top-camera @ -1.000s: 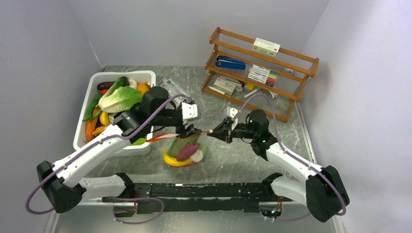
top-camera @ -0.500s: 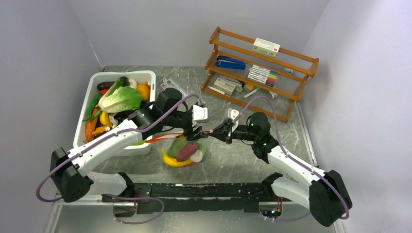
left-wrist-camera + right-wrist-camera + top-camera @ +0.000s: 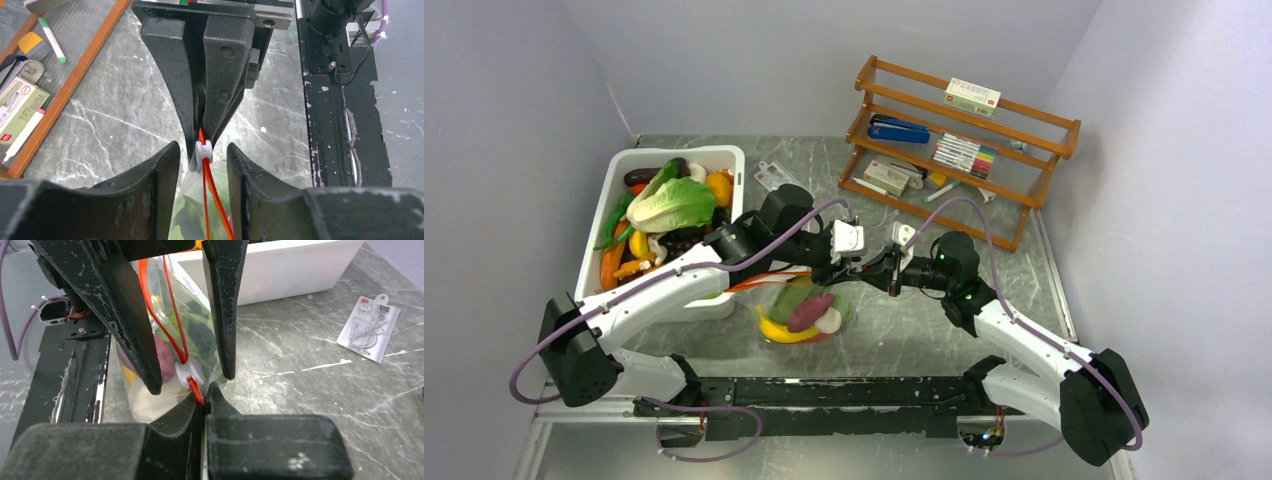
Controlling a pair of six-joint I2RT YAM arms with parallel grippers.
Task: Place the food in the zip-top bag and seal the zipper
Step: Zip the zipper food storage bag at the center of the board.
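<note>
The zipper (image 3: 196, 389) is stretching between both claws. Its white slider (image 3: 189, 374) is sitting between the narrowly parted fingers of the left gripper (image 3: 202, 149), just ahead of the right gripper (image 3: 205, 399), which is pinching the strip's end. The zip-top bag (image 3: 796, 300) is sagging beneath them, holding food (image 3: 807, 313). A white bin (image 3: 614, 165) is standing to the left of the left claw.
</note>
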